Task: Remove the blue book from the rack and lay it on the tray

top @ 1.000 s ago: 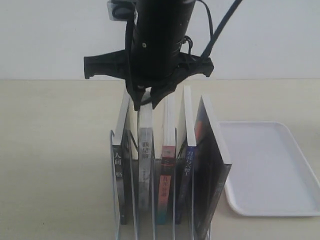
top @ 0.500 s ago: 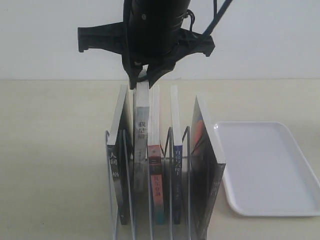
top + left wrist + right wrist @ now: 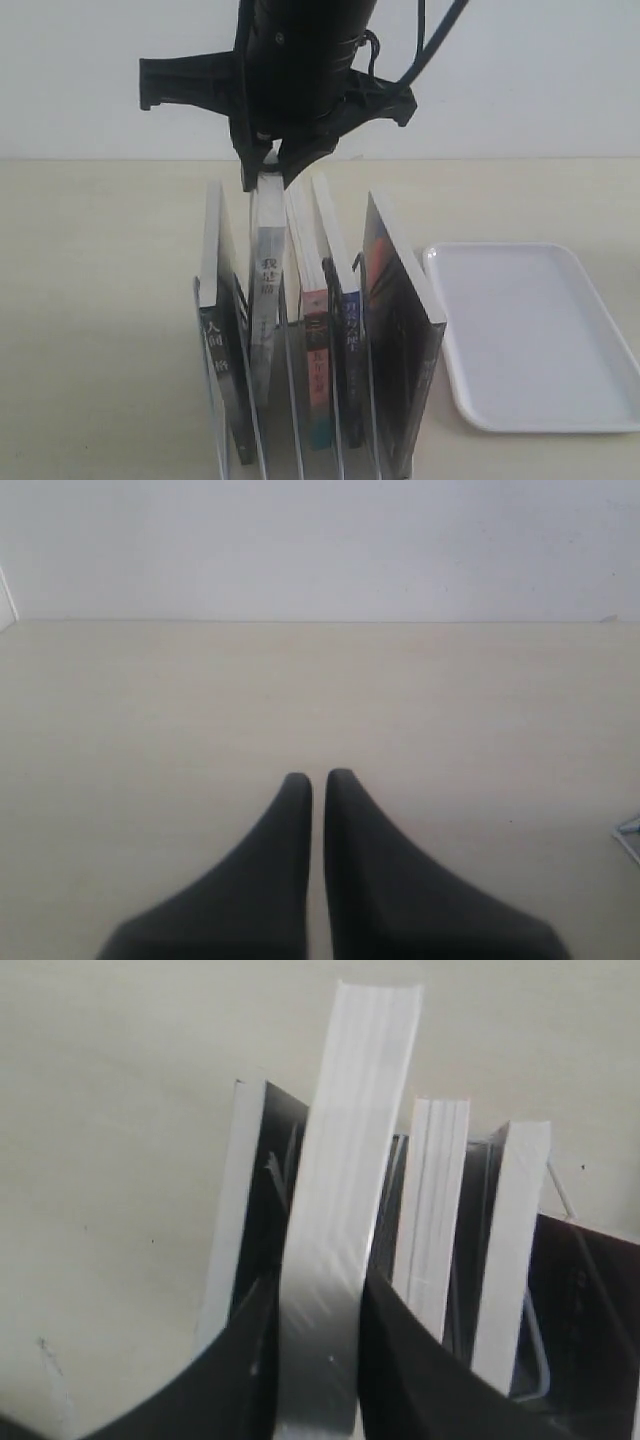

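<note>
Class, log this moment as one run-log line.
right gripper: shut on grey-spined book | blue book: in rack | left gripper: shut

Rack (image 3: 213, 415) base runs off the exterior view's lower edge. Blue book (image 3: 350, 350): only the spine and top edge show. Its cover is hidden between red book (image 3: 315, 370) and black book (image 3: 400, 340), and the characters are too small to read. Right gripper (image 3: 266, 180) covers grey book's (image 3: 265, 300) top edge above the rack. Whether the black book touches the tray (image 3: 540, 340) rim: can't tell. Left gripper (image 3: 318, 780) is blurred, finger bases cut off. Wire bit (image 3: 630, 832) is clipped; can't tell if it's the rack.
</note>
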`<move>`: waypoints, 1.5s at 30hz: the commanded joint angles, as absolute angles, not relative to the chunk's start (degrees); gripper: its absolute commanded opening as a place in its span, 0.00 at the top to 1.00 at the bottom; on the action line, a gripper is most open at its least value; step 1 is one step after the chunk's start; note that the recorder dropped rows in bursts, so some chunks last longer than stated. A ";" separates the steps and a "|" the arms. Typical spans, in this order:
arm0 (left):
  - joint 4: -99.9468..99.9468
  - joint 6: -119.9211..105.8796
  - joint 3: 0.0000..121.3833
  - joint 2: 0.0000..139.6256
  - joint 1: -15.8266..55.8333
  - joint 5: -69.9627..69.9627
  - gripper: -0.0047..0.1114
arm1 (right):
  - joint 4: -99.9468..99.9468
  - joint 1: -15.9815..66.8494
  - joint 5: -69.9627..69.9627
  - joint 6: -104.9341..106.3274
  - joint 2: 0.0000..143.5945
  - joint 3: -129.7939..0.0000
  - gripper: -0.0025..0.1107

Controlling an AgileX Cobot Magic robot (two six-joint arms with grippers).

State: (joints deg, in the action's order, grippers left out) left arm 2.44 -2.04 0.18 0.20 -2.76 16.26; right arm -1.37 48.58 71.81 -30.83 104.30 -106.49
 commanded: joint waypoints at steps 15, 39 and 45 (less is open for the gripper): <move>2.37 -1.91 0.00 0.00 -2.77 15.84 0.92 | 0.00 48.58 69.96 -29.84 103.04 -102.58 0.60; 2.37 -1.91 0.00 0.00 -2.77 15.84 0.92 | 1.55 48.58 69.96 -24.98 91.68 -96.72 0.62; 2.37 -1.91 0.00 0.00 -2.77 15.84 0.92 | 3.87 48.48 69.96 -24.88 91.68 -93.84 0.62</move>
State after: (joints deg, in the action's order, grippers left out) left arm 2.44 -2.04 0.18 0.20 -2.76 16.26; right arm 2.63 48.58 70.18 -25.59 91.96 -94.24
